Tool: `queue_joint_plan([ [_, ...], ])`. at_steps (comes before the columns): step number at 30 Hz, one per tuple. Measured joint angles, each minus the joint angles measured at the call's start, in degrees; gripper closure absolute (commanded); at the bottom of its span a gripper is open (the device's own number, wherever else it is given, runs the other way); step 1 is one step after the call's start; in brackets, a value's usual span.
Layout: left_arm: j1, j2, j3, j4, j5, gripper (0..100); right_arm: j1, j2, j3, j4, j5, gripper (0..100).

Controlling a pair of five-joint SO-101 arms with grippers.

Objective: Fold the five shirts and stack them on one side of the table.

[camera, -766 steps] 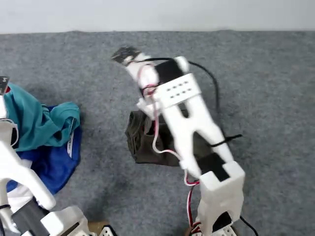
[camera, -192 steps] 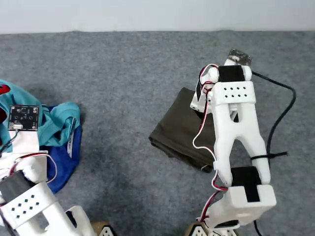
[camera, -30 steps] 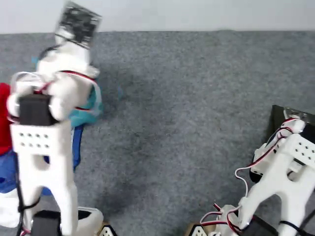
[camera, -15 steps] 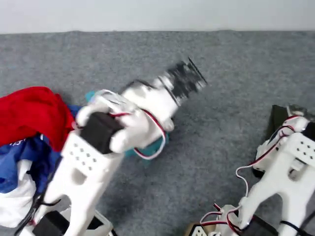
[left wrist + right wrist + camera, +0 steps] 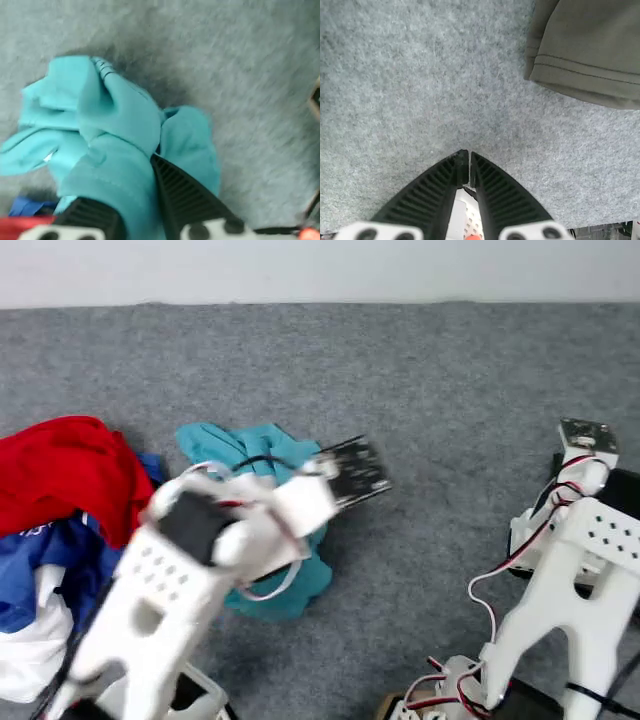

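A crumpled teal shirt [image 5: 255, 455] lies near the table's middle, partly under the left arm [image 5: 200, 550]. In the left wrist view my left gripper [image 5: 145, 165] is shut on the teal shirt [image 5: 115, 130], with cloth bunched between its black fingers. At the left edge a pile holds a red shirt [image 5: 65, 475], a blue shirt [image 5: 50, 560] and a white shirt [image 5: 30, 655]. The folded olive shirt [image 5: 585, 45] lies at the right side of the table. My right gripper [image 5: 469, 156] hangs shut over bare carpet beside it, holding nothing.
Grey carpet [image 5: 440, 390] covers the table, bare between the teal shirt and the right arm [image 5: 580, 550]. A pale wall [image 5: 320, 270] runs along the far edge. Red and white cables hang at the right arm's base.
The left arm has swung to the right, dragging the teal shirt out of the pile toward the middle. The right arm has moved over to the right edge.
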Motion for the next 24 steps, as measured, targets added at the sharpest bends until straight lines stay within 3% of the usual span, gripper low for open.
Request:
queue_joint_plan([
  [11, -32.44, -29.27, 16.88, 0.44, -14.95, 99, -0.35, 0.0, 0.0, 0.0, 0.0, 99.0],
  [17, -51.34, -35.69, 24.26, -1.14, -17.41, 99, -7.12, 0.0, 0.0, 0.0, 0.0, 99.0],
  [20, -57.41, -36.66, 29.01, -4.22, -17.41, 99, -12.75, 0.0, 0.0, 0.0, 0.0, 99.0],
  [24, -60.13, -38.24, 31.65, -6.42, -16.35, 98, -18.81, 0.0, 0.0, 0.0, 0.0, 99.0],
])
